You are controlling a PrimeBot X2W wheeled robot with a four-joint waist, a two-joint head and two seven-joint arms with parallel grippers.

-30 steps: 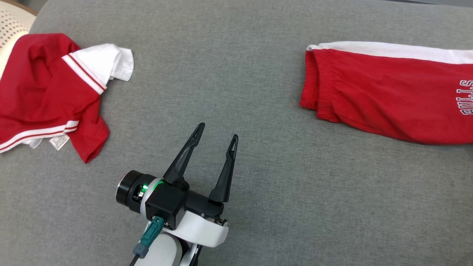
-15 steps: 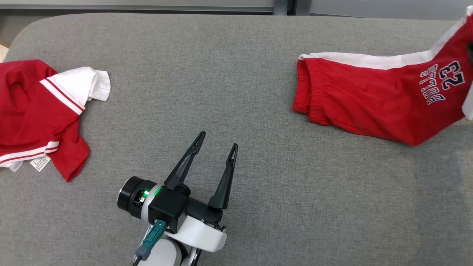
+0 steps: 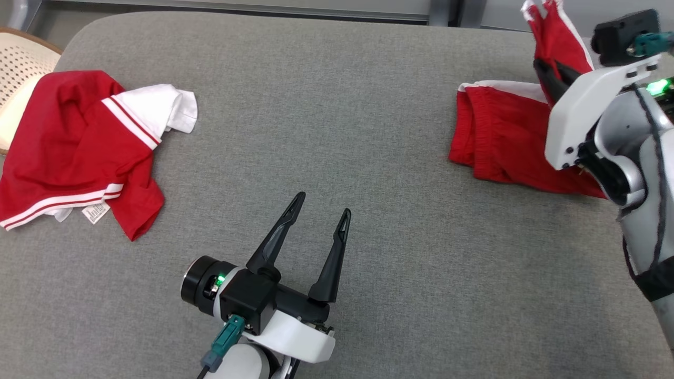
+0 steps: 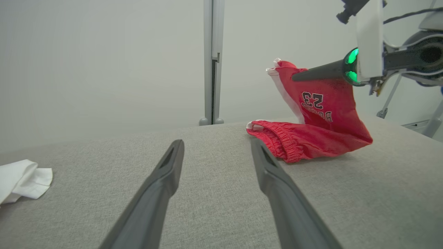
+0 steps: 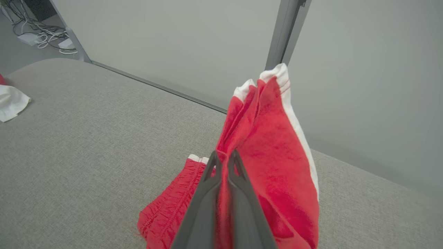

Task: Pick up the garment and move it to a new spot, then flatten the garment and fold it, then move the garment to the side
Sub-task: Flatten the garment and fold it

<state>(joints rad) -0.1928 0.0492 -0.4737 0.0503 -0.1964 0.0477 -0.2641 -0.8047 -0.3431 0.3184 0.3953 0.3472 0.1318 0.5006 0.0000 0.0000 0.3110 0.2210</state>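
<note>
The garment [image 3: 500, 147] is a pair of red shorts with a white side stripe, lying at the far right of the grey cushion [image 3: 368, 131]. My right gripper [image 3: 545, 71] is shut on one leg end and holds it up off the cushion, while the waistband end still rests there. In the right wrist view the fingers [image 5: 207, 193] pinch the red cloth [image 5: 273, 145]. The left wrist view shows the raised part [image 4: 322, 103] with "23" printed on it. My left gripper [image 3: 323, 204] stands open over bare cushion at front centre, nothing between its fingers.
A crumpled red and white shirt [image 3: 79, 152] lies at the left of the cushion. A pale woven chair [image 3: 18, 58] stands beyond the left edge. A grey wall with a metal post [image 4: 211, 62] runs behind the cushion.
My right arm has come into the head view and lifted the shorts' leg end upward; the waistband stays down. The head camera shifted. My left gripper has stayed open in place.
</note>
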